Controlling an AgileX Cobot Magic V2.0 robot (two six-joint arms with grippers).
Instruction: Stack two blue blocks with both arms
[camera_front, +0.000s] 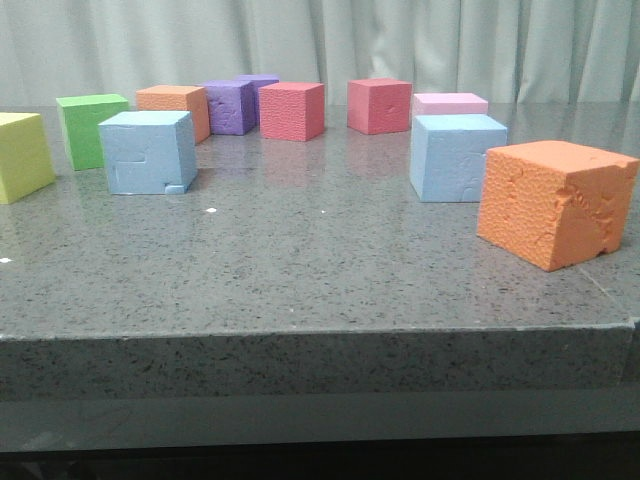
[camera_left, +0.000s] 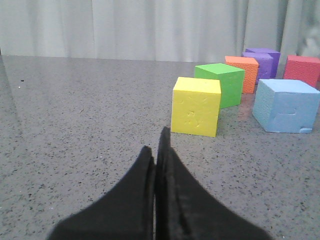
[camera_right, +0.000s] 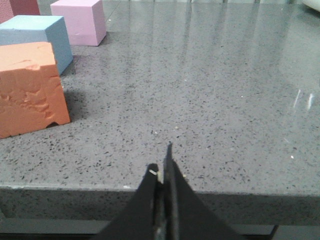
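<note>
Two pale blue blocks rest on the grey table, apart from each other. One blue block (camera_front: 148, 152) stands at the left and also shows in the left wrist view (camera_left: 285, 105). The other blue block (camera_front: 457, 157) stands at the right, behind an orange cube, and shows in the right wrist view (camera_right: 42, 37). My left gripper (camera_left: 156, 146) is shut and empty, low over the table, short of a yellow cube. My right gripper (camera_right: 161, 159) is shut and empty at the table's front edge. Neither gripper shows in the front view.
Other cubes stand around: yellow (camera_front: 20, 155), green (camera_front: 90, 128), small orange (camera_front: 178, 105), purple (camera_front: 232, 105), two red (camera_front: 291, 110) (camera_front: 379, 104), pink (camera_front: 450, 103), and a large orange cube (camera_front: 555, 200) at the front right. The table's front edge (camera_front: 300, 330) runs across.
</note>
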